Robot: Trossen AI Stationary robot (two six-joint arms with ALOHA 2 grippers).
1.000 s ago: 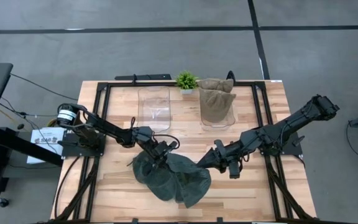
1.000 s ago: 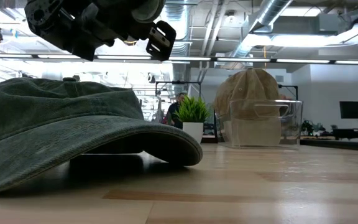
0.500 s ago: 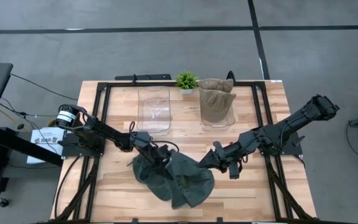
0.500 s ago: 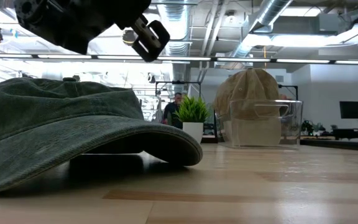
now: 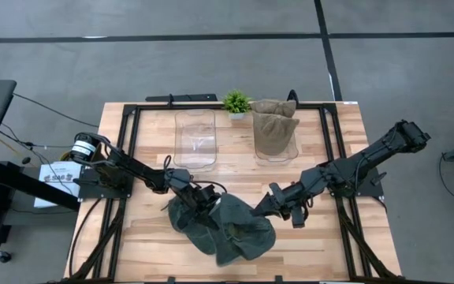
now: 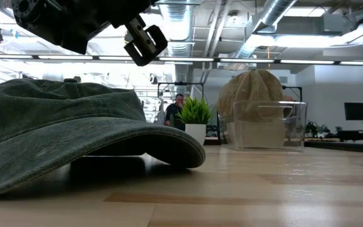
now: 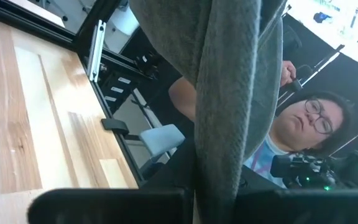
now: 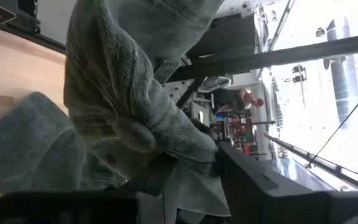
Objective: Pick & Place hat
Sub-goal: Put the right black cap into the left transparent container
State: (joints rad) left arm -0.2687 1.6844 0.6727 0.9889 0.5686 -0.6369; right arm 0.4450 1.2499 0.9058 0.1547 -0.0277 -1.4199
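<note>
1. We cannot see the left claw (image 5: 203, 207); its fingertips are buried in the green hat (image 5: 227, 229).
2. The right claw (image 5: 260, 210) tips vanish under that hat's edge.
3. In the low view, the hat (image 6: 55, 135) is cut off at the frame's side.

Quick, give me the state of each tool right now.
Left tool: shut on the green hat.
Right tool: closing on the green hat's other edge.
</note>
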